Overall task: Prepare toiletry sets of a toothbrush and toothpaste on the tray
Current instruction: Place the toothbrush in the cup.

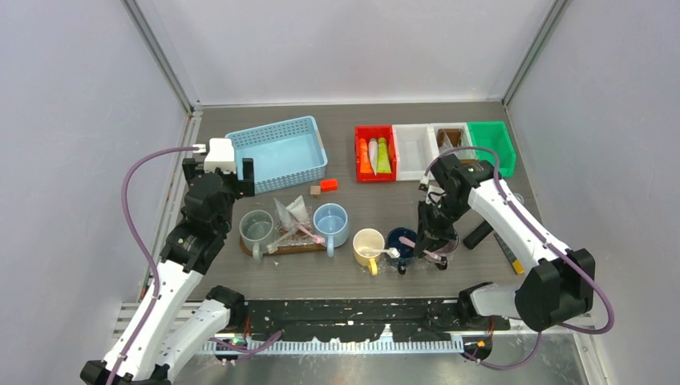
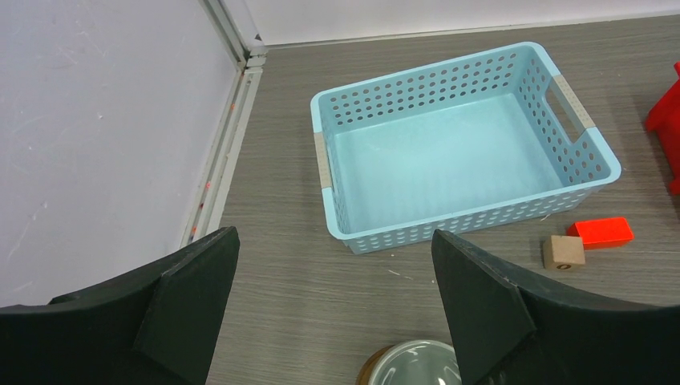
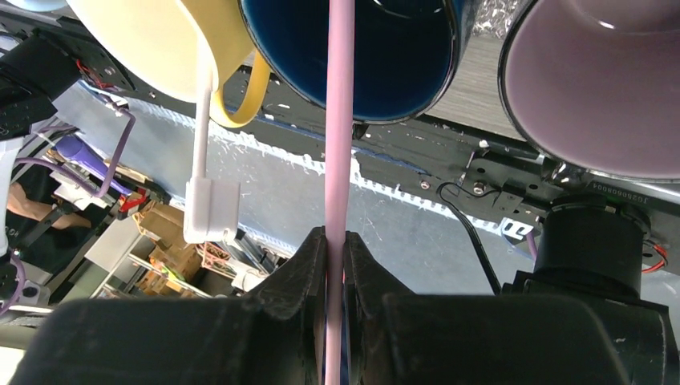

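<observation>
Right wrist view shows the right pincer (image 3: 335, 241) clenched on the pink toothbrush (image 3: 341, 120), its far end over the mouth of the navy mug (image 3: 385, 56), probably for dropping in; the left pincer (image 2: 333, 237) stands released near the basket (image 2: 481, 220).

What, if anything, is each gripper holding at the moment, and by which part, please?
The right gripper is shut on the thin pink plastic toothbrush, pinching its straight handle. The left gripper is open and holds nothing.
</observation>
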{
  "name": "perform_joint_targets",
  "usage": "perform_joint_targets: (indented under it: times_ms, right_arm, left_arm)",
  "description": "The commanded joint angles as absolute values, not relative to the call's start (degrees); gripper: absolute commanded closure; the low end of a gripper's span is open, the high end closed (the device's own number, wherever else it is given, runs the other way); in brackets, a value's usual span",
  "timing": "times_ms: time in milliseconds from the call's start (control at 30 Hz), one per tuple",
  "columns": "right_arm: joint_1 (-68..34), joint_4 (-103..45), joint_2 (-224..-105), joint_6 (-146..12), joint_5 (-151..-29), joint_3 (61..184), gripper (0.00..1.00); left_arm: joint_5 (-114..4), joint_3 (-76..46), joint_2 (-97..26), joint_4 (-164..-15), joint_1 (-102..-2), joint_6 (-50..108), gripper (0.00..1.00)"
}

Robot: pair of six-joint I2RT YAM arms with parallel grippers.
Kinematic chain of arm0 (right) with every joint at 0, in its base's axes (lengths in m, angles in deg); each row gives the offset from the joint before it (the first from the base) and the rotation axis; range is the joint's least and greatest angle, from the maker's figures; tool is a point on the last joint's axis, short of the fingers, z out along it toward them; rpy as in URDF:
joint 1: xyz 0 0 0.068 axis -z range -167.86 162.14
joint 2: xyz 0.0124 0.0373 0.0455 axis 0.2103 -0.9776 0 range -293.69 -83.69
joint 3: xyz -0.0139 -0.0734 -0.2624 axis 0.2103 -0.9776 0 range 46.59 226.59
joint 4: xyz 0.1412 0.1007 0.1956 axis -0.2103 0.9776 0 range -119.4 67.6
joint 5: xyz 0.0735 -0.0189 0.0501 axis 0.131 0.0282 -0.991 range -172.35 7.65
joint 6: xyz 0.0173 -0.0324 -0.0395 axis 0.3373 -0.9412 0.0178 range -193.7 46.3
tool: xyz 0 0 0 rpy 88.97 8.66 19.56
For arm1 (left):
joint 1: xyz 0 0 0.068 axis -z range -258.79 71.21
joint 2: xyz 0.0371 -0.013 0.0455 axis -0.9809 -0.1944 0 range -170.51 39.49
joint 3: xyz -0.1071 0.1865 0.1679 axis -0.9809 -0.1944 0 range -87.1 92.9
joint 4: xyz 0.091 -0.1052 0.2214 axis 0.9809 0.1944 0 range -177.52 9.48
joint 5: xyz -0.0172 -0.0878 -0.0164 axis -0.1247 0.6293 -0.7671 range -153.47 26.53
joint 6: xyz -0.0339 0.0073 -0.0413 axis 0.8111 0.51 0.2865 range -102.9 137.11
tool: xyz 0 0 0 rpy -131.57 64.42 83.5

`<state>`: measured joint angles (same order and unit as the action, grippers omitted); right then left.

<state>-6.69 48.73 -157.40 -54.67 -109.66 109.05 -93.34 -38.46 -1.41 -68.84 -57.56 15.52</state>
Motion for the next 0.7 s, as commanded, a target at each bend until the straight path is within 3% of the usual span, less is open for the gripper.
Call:
perform_joint_targets:
  times_ms: [0, 200, 367, 667]
  right_arm:
    - [-7.2, 44.1, -158.9, -53.5, -109.4, 108.6, 0.86]
    - [-7.3, 39.7, -161.8, -53.0, -109.0, 106.8, 0.79]
    - [-7.4, 39.8, -162.0, -53.4, -106.9, 107.4, 0.67]
    - [-7.4, 45.6, -159.2, -53.6, -95.6, 117.6, 0.53]
  left_arm:
    - [-92.6, -38.4, -1.4, -72.0, -58.0, 15.9, 0.07]
    - [-92.5, -38.5, -1.6, -72.0, -58.0, 16.0, 0.07]
    - [-92.5, -38.4, -1.9, -72.0, -58.0, 16.0, 0.07]
    - [-92.5, -38.3, -2.3, -71.9, -58.0, 16.0, 0.07]
